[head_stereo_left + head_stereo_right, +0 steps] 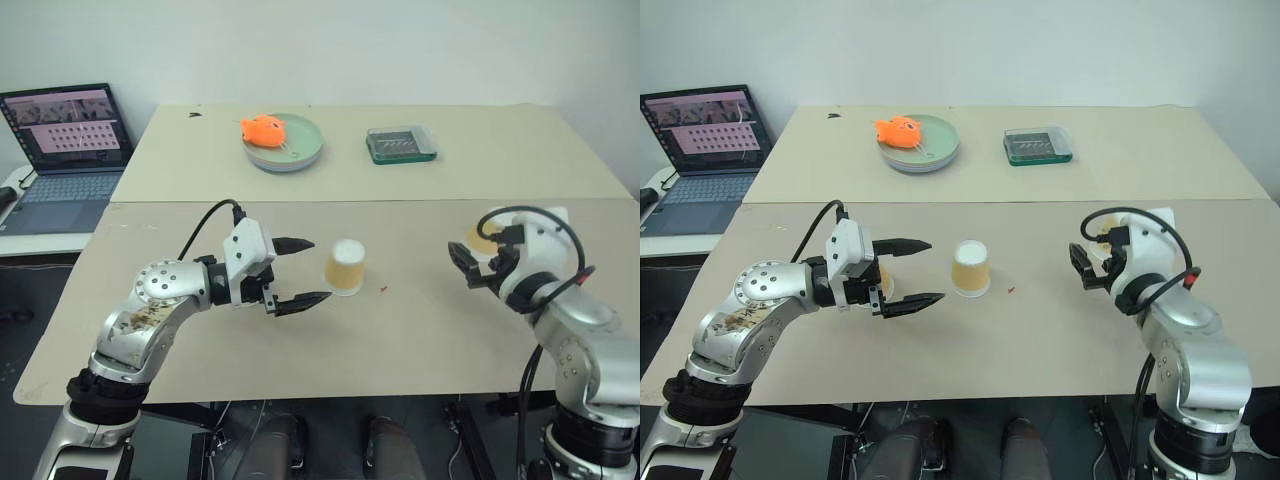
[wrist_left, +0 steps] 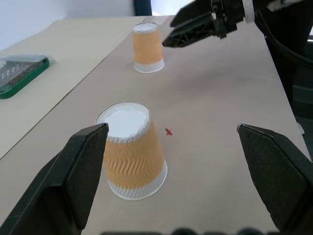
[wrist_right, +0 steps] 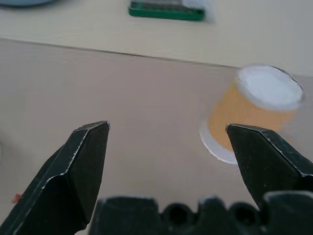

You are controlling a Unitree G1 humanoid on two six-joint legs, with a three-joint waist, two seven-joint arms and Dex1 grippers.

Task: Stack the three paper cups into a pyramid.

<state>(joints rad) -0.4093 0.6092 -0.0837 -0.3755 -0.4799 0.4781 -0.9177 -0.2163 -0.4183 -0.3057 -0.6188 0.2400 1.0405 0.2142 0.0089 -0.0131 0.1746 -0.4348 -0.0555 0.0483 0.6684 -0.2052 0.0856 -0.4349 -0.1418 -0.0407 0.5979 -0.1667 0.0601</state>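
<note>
A paper cup (image 1: 346, 267) stood upside down at the middle of the tan table (image 1: 400, 330), wide white rim on the surface, its long axis vertical and its narrow closed base facing up. A small red mark (image 1: 384, 290) lay on the table just beside it. The left gripper (image 1: 300, 272) hovered just left of that cup, pointing at it, its two black fingers spread wide and holding nothing. A second paper cup (image 2: 147, 47), also inverted and upright, stood to the right, near the right gripper (image 2: 195, 27), whose fingers were likewise parted and empty. A third cup (image 1: 883, 277) peeked out behind the left gripper. No lettering was readable on the cups. Farther back sat a green plate (image 1: 300, 150) bearing an orange toy (image 1: 264, 129), a green tray (image 1: 401, 144), and a laptop (image 1: 65, 150).
</note>
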